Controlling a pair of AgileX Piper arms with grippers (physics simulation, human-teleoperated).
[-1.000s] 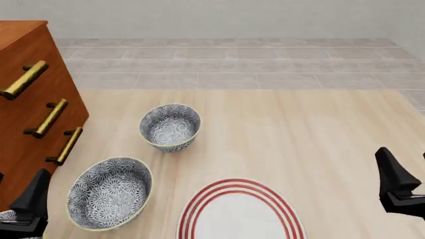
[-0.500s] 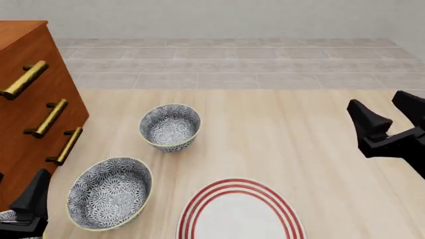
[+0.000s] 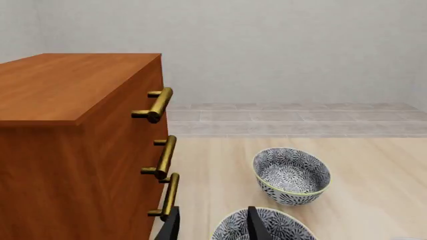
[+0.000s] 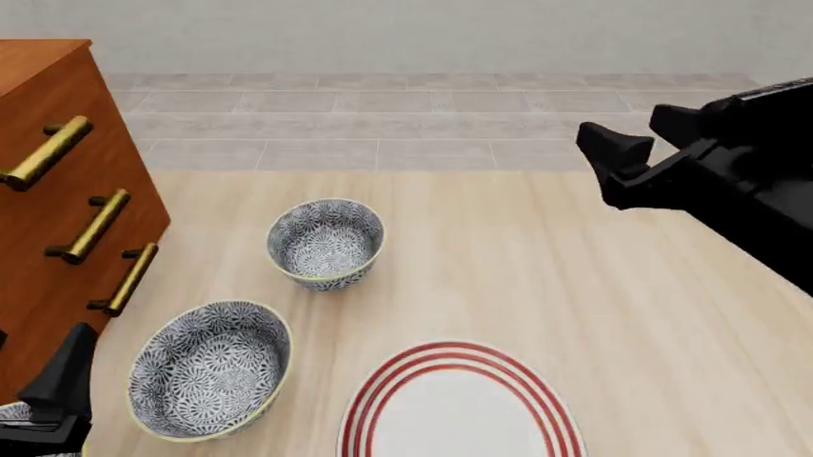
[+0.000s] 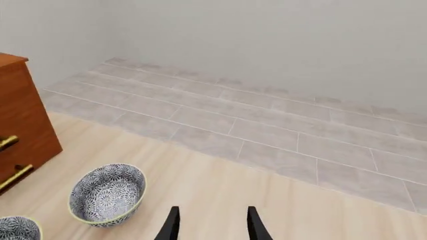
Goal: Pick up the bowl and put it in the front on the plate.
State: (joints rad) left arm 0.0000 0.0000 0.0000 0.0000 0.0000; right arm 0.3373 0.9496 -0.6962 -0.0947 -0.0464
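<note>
Three blue-and-white floral bowls with cream rims stand on the wooden table, one cut off at the front left corner. The farther bowl (image 4: 326,243) (image 3: 291,175) (image 5: 108,193) is left of centre. Closer and further left is the nearer bowl (image 4: 209,369) (image 3: 283,226) (image 5: 16,230). The white plate (image 4: 458,407) with red rings lies at the front edge, middle. My left gripper (image 4: 38,376) (image 3: 212,227) is open at the front left, just left of the nearer bowl. Open and holding nothing, my right gripper (image 4: 625,135) (image 5: 212,226) hangs high at the right, far from the bowls.
A brown wooden cabinet (image 4: 57,190) (image 3: 67,125) (image 5: 20,125) with brass handles (image 4: 99,224) stands at the table's left side, close to the bowls. Grey tiled floor (image 4: 432,124) lies beyond the table's far edge.
My right gripper has risen from low at the right edge and swung up and leftward toward the far side. The left gripper, bowls and plate have not moved.
</note>
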